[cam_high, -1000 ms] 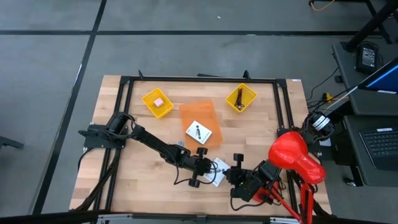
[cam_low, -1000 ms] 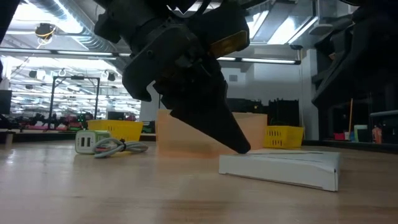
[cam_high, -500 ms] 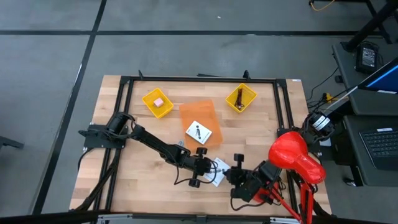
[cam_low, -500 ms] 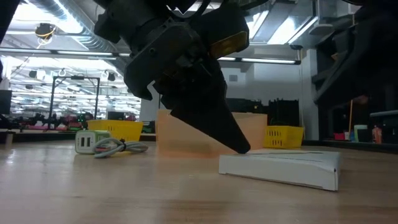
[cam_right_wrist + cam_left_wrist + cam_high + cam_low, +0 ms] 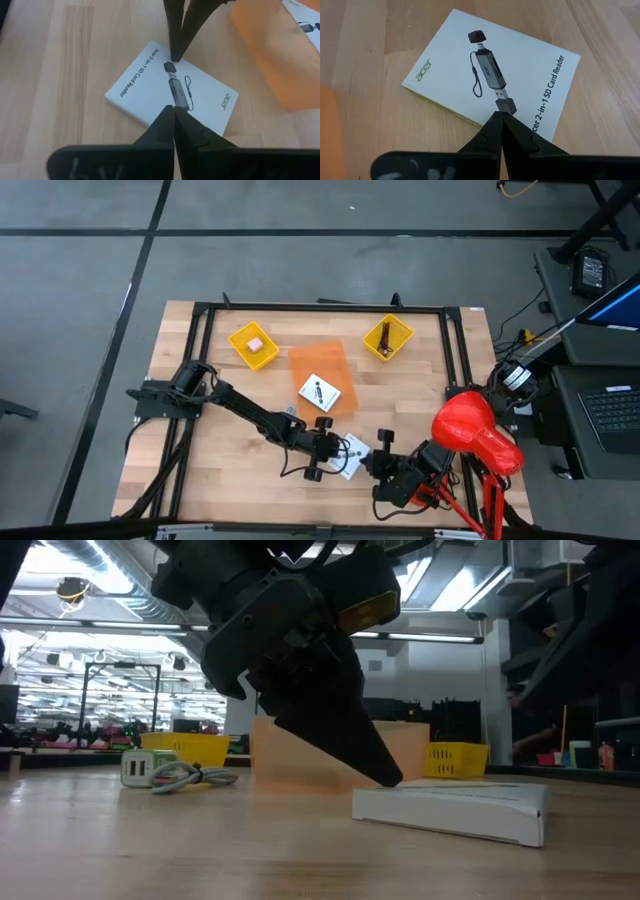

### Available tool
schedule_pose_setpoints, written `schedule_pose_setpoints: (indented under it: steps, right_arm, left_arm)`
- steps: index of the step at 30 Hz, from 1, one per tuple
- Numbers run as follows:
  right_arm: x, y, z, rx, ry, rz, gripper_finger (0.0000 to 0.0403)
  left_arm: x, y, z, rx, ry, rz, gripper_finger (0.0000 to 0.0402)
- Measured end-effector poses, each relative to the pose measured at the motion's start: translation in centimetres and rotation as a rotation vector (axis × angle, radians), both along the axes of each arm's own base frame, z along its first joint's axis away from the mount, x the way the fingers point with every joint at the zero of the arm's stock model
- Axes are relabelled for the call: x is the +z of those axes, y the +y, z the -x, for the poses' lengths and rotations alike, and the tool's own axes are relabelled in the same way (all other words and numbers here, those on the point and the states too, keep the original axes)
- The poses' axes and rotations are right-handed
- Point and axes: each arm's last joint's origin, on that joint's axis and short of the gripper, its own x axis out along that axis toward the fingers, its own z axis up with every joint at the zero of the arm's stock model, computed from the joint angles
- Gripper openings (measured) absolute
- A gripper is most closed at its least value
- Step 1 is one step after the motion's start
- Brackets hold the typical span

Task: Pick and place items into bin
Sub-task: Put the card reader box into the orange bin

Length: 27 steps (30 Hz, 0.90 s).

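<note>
A flat white card box (image 5: pixel 495 75), printed with a card reader, lies flat on the wooden table near its front edge (image 5: pixel 349 456). My left gripper (image 5: pixel 499 114) comes from the table's left, shut, with its tips on the box. My right gripper (image 5: pixel 173 107), also shut, hangs over the box's opposite end from the table's right, and the left wrist view shows that end bare. A second white card (image 5: pixel 318 393) lies in the orange bin (image 5: pixel 322 365) farther back. My left gripper sets its shut fingertips (image 5: pixel 392 778) on the box's top face, close to the edge (image 5: pixel 512 120) nearest that arm. The fingers slant down from the table's left. The box lies flat on the table under them.
Two yellow bins stand at the back: the left one (image 5: pixel 253 346) holds a pink block, the right one (image 5: pixel 387 338) a dark-red thing. A white plug with a grey cord (image 5: pixel 160 772) lies on the table to the left. A black frame (image 5: pixel 205 320) borders the table.
</note>
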Motion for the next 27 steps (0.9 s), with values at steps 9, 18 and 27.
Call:
schedule_pose_setpoints:
  steps: [9,18,27]
  right_arm:
    - [-0.07,0.17,0.03,-0.007,0.025,-0.077,0.0]
    - [-0.07,0.17,0.04,-0.005,0.026,-0.076,0.0]
    - [-0.07,0.19,0.05,-0.005,0.026,-0.077,0.0]
  left_arm:
    - [-0.47,0.14,0.3,0.016,-0.019,0.02,0.0002]
    - [-0.49,0.17,0.32,0.013,-0.021,0.005,0.0002]
    - [-0.51,0.17,0.32,0.019,-0.023,0.0,0.0001]
